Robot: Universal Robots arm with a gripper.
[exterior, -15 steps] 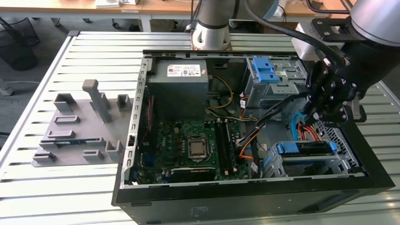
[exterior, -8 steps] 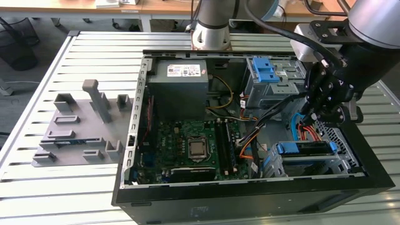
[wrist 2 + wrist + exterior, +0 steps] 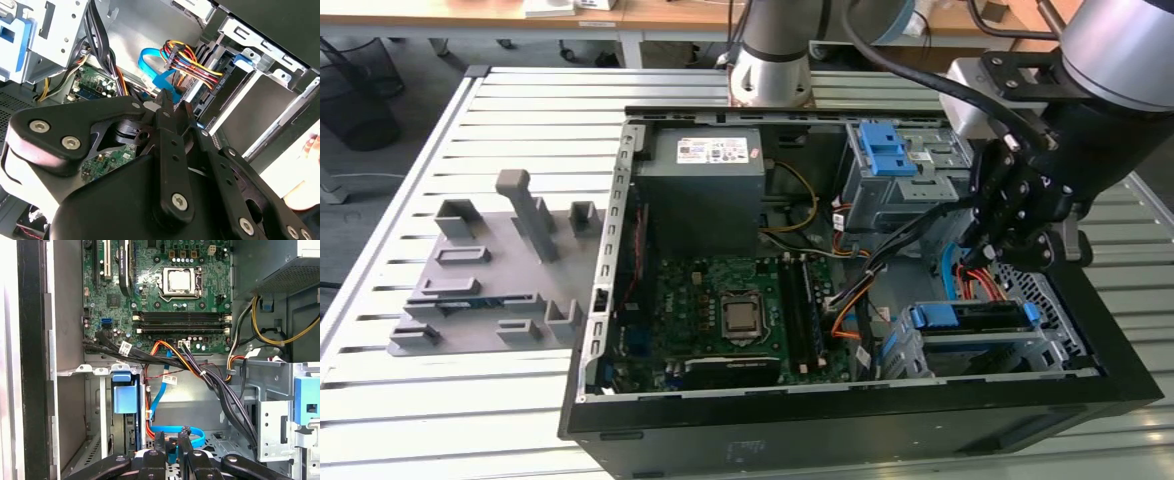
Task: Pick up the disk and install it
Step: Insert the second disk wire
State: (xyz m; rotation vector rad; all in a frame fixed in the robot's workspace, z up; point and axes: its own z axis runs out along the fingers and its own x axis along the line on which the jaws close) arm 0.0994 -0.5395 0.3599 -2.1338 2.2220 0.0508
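Your black multi-link gripper (image 3: 1017, 238) hangs inside the open black desktop computer case (image 3: 854, 420), above the drive cage at its front end. In both wrist views the fingers (image 3: 161, 444) are drawn together with nothing between them. The disk, a flat silver metal hard drive in a thin blue plastic bracket (image 3: 970, 318), already sits in its bay, edge-on in the first wrist view (image 3: 125, 396). Judge the placing as largely done; whether it is fully latched you cannot tell.

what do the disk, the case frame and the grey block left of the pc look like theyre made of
Disk: dull metal body, blue plastic-looking bracket. Case frame: bare sheet metal with punched holes, probably steel. Grey block: matte uniform grey, likely plastic, perhaps printed.
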